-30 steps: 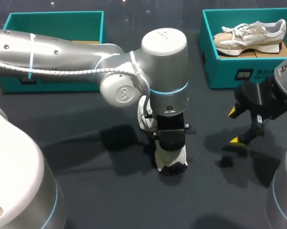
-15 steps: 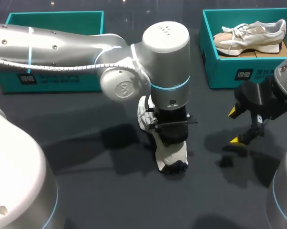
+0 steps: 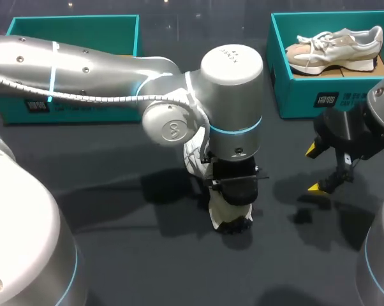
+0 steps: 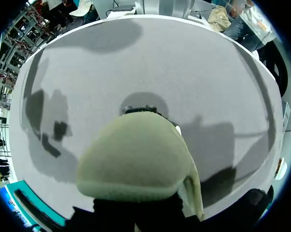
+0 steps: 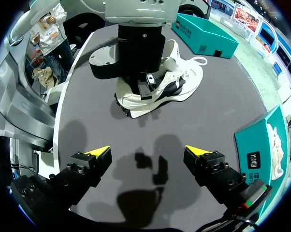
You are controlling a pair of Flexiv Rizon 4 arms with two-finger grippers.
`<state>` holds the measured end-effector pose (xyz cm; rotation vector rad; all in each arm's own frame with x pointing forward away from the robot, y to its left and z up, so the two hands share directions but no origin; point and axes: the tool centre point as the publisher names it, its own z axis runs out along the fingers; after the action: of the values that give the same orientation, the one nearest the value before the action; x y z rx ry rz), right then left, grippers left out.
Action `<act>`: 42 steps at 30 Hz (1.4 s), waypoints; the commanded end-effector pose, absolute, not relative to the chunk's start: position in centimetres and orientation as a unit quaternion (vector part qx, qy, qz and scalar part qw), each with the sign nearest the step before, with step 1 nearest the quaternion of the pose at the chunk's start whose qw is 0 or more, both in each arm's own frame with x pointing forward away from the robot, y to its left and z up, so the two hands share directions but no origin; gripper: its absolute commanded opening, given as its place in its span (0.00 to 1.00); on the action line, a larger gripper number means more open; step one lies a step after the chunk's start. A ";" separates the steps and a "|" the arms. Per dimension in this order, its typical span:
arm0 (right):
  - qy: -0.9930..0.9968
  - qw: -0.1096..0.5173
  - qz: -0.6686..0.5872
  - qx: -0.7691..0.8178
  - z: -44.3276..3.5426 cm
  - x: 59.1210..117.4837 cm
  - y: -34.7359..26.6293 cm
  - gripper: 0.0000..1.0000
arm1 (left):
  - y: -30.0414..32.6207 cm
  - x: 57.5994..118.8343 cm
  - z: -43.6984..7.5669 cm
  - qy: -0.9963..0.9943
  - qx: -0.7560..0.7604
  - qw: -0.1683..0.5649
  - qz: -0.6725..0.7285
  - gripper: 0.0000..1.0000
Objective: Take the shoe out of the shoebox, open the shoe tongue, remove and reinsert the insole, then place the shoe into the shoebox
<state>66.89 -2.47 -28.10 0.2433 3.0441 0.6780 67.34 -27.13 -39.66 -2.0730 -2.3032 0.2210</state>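
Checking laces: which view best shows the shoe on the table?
Right wrist view: the shoe shows almost whole, laces included. Head view shows only its ends beneath the left arm; left wrist view, just a pale close-up bulge.

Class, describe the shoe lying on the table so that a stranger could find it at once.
Look at the middle of the dark table, straight under the big silver left arm. There lies a white shoe. Unlike the beige-and-white shoe, which sits in the teal box at the right, it lies on the bare table.
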 end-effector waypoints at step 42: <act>0.973 0.008 0.216 0.078 -28.2 66.7 -2.4 1.00 | -23.3 73.3 -34.9 -0.821 -0.569 -0.043 -0.002 0.74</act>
<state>66.88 -2.48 -28.10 0.2437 3.0440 0.6779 72.99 -24.11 -35.04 -1.8374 -2.6541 -0.0226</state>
